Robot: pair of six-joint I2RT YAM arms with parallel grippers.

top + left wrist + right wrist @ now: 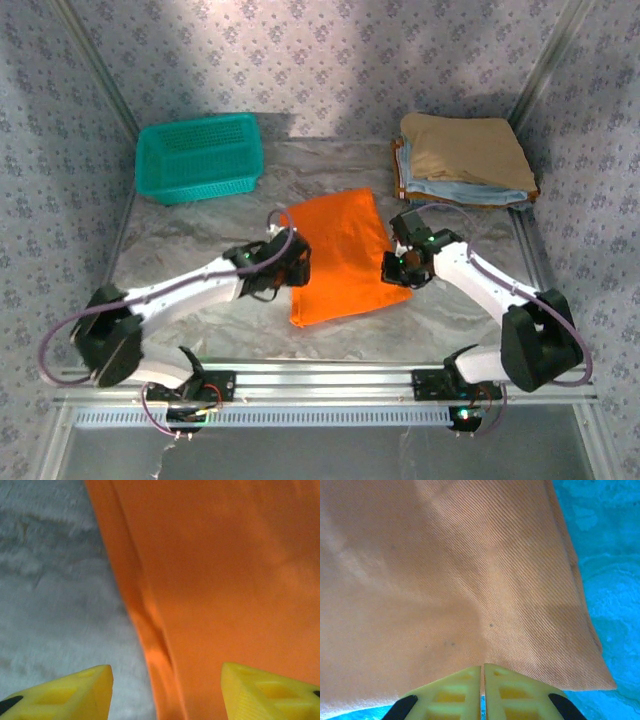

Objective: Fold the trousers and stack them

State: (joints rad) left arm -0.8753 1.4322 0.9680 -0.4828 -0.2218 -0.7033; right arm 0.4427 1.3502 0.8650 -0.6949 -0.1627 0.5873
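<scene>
The orange trousers (340, 255) lie folded into a flat rectangle in the middle of the table. My left gripper (296, 268) is at their left edge. In the left wrist view it (167, 690) stands open, one yellow finger over the grey table and the other over the orange cloth (225, 580), with the folded edge between them. My right gripper (393, 268) is at the trousers' right edge. In the right wrist view its fingers (482, 672) are pressed together at the hem of the cloth (445, 570), and a crease runs up from their tips.
A teal basket (200, 157) stands at the back left. A stack of folded garments, tan (465, 150) on top of light blue, sits at the back right. Metal rails run along the table's near edge and sides.
</scene>
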